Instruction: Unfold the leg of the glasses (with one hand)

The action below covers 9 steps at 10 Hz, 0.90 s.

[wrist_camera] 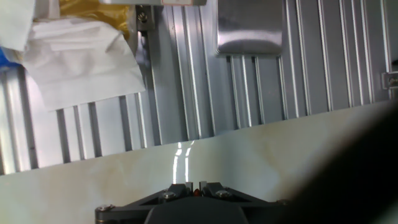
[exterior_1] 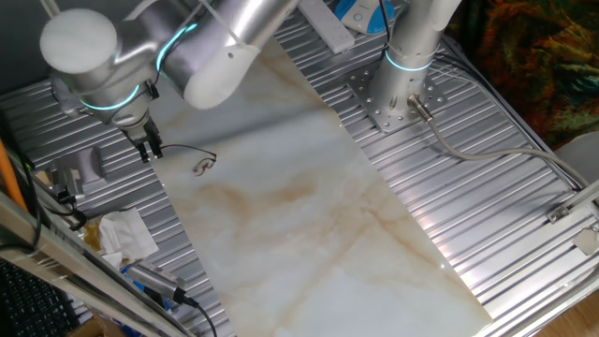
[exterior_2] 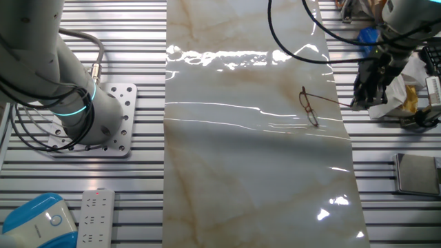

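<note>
Glasses (exterior_2: 309, 107) hang in the air above the marble tabletop (exterior_2: 248, 172), one leg stretched toward the fingers (exterior_2: 363, 100) at the mat's edge; fingers pinched nearly together, seemingly on that leg's tip

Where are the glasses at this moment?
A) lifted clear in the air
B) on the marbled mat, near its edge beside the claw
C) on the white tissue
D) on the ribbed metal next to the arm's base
A: the glasses are lifted clear in the air, with one leg reaching out toward the claw.
</note>
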{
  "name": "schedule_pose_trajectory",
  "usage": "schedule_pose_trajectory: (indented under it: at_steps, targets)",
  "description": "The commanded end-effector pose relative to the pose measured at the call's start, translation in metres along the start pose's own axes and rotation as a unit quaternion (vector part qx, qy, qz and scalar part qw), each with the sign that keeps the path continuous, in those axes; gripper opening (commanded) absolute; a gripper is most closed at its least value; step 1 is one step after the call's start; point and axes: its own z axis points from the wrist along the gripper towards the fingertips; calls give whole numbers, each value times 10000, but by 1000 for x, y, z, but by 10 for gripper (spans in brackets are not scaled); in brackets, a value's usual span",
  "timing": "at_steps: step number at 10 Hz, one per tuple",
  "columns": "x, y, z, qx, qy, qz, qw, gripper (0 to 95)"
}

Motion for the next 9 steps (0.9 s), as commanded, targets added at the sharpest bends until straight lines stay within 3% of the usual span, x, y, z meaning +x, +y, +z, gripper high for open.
schedule_pose_trajectory:
  at_steps: [1, 9]
  targets:
    - [2, -1, -5, -88, 2, 65, 9999, 0]
    - [10, -9, -16, -164, -56, 106, 9998, 0]
